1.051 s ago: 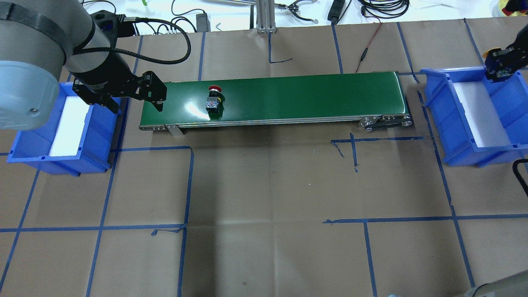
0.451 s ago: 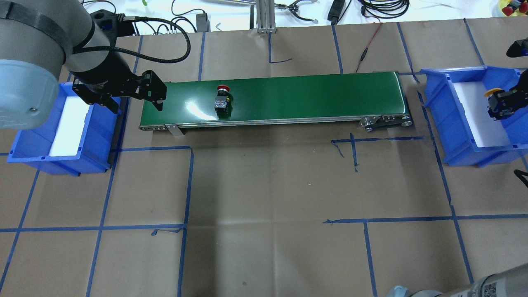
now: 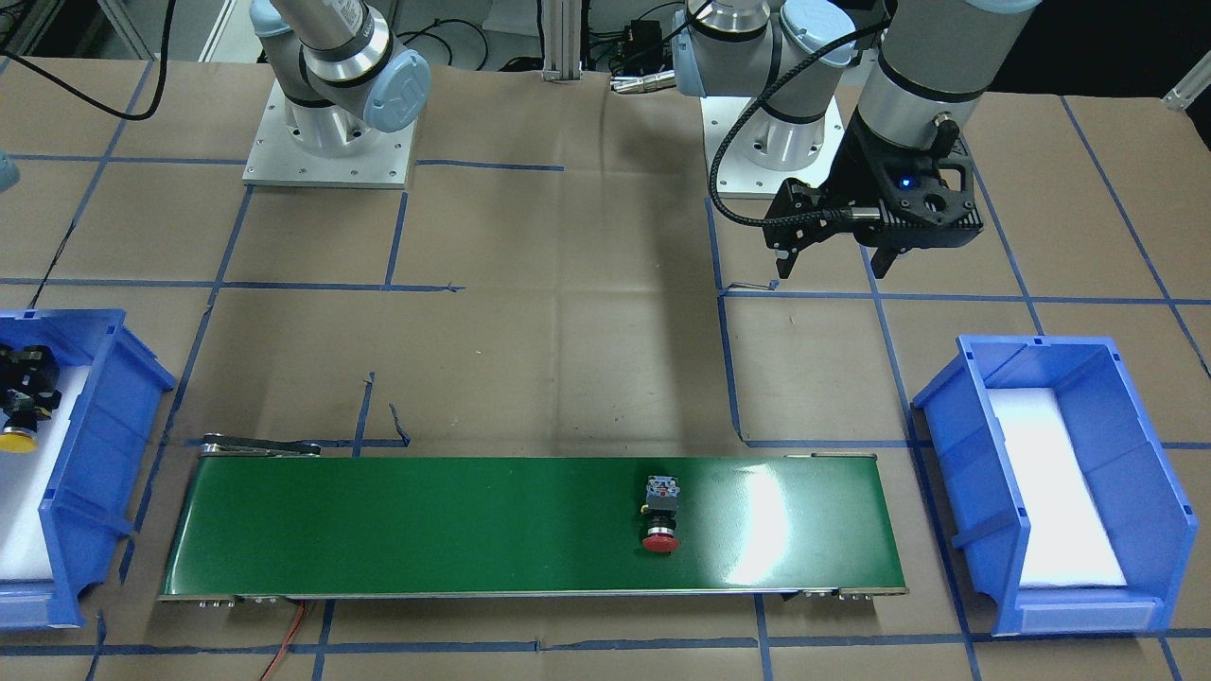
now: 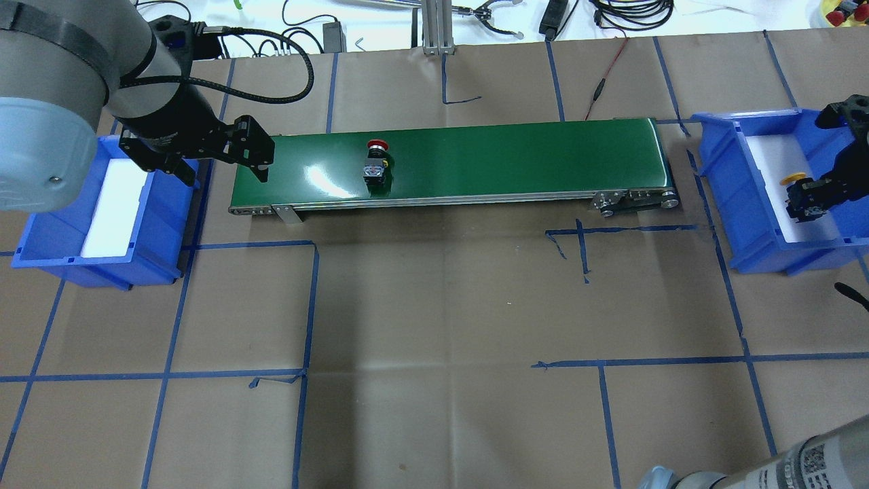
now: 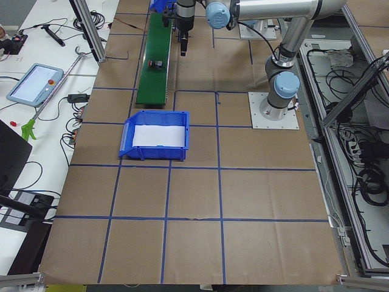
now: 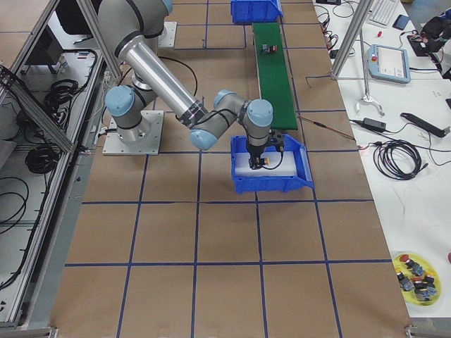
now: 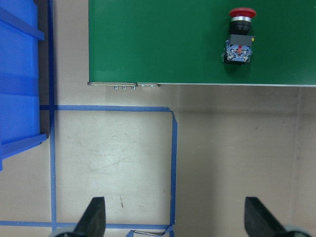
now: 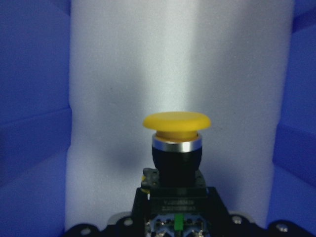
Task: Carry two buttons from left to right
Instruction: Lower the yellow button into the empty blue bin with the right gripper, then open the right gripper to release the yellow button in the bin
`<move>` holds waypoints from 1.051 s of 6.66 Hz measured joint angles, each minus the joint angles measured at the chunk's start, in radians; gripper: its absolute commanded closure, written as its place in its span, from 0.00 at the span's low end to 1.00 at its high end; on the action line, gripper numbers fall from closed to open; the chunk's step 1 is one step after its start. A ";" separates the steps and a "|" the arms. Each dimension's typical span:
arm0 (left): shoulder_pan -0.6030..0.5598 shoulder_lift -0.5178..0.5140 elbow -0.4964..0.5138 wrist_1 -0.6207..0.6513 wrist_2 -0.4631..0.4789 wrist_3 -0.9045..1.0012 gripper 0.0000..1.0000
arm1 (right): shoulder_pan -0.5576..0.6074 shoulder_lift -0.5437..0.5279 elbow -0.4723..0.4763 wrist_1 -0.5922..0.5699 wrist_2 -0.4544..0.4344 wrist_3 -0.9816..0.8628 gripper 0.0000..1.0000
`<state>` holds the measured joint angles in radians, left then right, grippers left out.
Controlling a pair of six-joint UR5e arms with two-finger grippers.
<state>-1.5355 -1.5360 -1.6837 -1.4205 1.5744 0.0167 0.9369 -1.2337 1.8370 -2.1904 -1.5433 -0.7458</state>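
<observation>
The left bin point(image 4: 161, 219) showed only its white liner. Just beside it, above the bare desk point(image 4: 434, 305) at the left end of the belt point(image 4: 516, 155), the left end effector point(image 3: 831, 271) hung with its wrist pointing straight down. Its fingers were spread wide and held nothing.

The red button point(image 4: 374, 166) lay on its side on the left half of the belt, cap pointing away from the robot and well clear of the fingers. It looked rigid and light, a hard plastic block with a metal collar. The domed cap would probably slip, so the flat sides of the blocky body seemed the better place to take hold, from above.

At the far right, the right arm reached out with a bent elbow and dropped its wrist into the right bin point(image 4: 732, 178). There the right end effector point(image 4: 808, 198) pinched the yellow button point(image 8: 177, 148) by its body, cap facing away from the wrist camera. The button was low over the white foam, though whether it touched could not be told. By the look of it, this button was about to be set down.
</observation>
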 measured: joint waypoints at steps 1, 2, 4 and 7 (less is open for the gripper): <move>0.000 -0.001 0.002 0.000 0.000 0.000 0.00 | -0.001 0.019 0.006 -0.003 0.002 -0.002 0.97; 0.000 -0.001 0.004 0.000 0.000 0.000 0.00 | -0.001 0.029 0.012 -0.004 0.002 -0.002 0.92; 0.000 -0.004 0.007 0.000 0.000 0.000 0.00 | -0.001 0.031 0.018 -0.006 0.002 0.000 0.35; 0.000 -0.010 0.014 0.000 0.001 0.000 0.00 | 0.000 0.029 0.015 -0.047 0.003 0.001 0.10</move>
<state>-1.5355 -1.5457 -1.6695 -1.4209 1.5758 0.0169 0.9364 -1.2049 1.8515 -2.2373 -1.5402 -0.7447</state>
